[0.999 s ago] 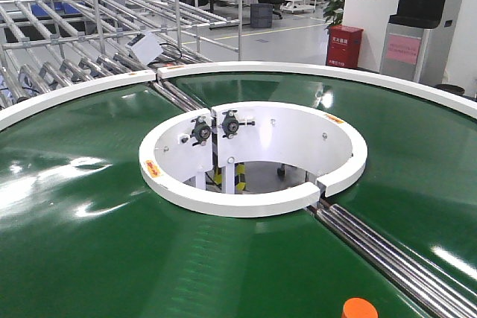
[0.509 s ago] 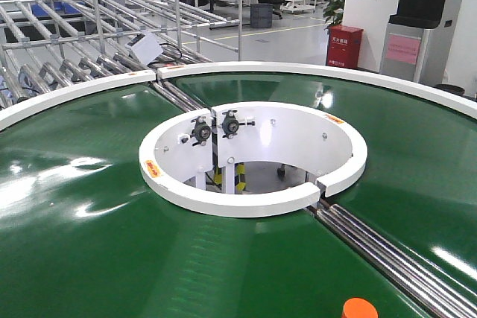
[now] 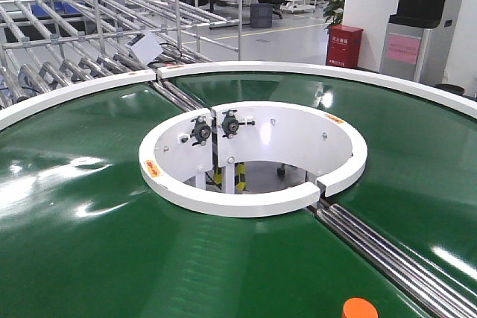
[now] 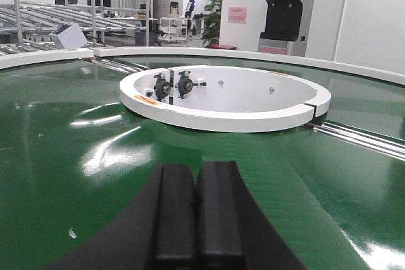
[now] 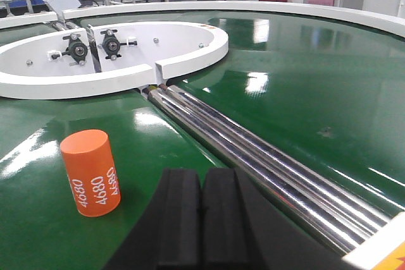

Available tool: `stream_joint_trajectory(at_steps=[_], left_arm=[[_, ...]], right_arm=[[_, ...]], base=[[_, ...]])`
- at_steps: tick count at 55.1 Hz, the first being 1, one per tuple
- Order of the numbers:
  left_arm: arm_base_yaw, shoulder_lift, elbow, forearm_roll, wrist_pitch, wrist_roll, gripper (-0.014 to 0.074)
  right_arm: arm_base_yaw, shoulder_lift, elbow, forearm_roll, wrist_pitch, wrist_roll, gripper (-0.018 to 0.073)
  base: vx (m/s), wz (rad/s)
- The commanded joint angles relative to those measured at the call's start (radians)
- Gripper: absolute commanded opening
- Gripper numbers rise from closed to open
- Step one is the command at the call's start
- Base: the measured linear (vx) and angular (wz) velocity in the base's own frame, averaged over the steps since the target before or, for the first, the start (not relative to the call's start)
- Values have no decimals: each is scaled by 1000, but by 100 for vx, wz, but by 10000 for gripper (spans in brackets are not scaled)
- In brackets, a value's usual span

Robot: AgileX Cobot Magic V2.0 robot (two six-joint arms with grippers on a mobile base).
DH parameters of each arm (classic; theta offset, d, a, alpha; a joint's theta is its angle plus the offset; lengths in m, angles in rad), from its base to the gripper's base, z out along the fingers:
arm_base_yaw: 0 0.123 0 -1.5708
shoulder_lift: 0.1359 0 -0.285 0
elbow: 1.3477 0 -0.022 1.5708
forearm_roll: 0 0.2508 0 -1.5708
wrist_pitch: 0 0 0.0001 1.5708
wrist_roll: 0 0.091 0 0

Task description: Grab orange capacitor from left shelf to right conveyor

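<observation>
— Two grippers, both clenched on nothing: the left gripper point(image 4: 197, 219) is showing its black pads point(image 4: 175, 213) pressed flat together over the green belt, and the right gripper point(image 5: 201, 219) is doing the same.

— Where is the orange capacitor point(image 5: 92, 172) sitting?

— It is standing upright on the right conveyor point(image 5: 297, 74), just left of and ahead of the right gripper, apart from it, with "4680" running down its side. In the front view only its top point(image 3: 360, 308) is peeking over the bottom edge of the picture.

— What is bordering it?

— To its right the metal rollers point(image 5: 253, 156) are crossing the belt diagonally, from the white inner ring point(image 5: 114, 77) toward the near right corner. The ring's gap is meeting the rollers' far end.

— And room to move?

— Bare glossy belt is spreading wide ahead of the left gripper up to the inner ring point(image 4: 221, 115). The white outer rim point(image 3: 313, 71) is curving far behind, and beyond it the steel roller racks point(image 3: 67, 42) are standing.
</observation>
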Motion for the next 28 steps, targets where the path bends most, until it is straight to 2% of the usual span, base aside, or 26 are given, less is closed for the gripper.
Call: stream_joint_trajectory(at_steps=[1, 28], left_arm=[[-8, -4, -30, -5, -80, -6, -6], [-8, -4, -30, -5, -80, -6, -6]], right_arm=[[-5, -8, 12, -2, -79, -12, -12], [-5, -7, 12, -2, -80, -12, -12]], base=[[0, 0], [0, 0]])
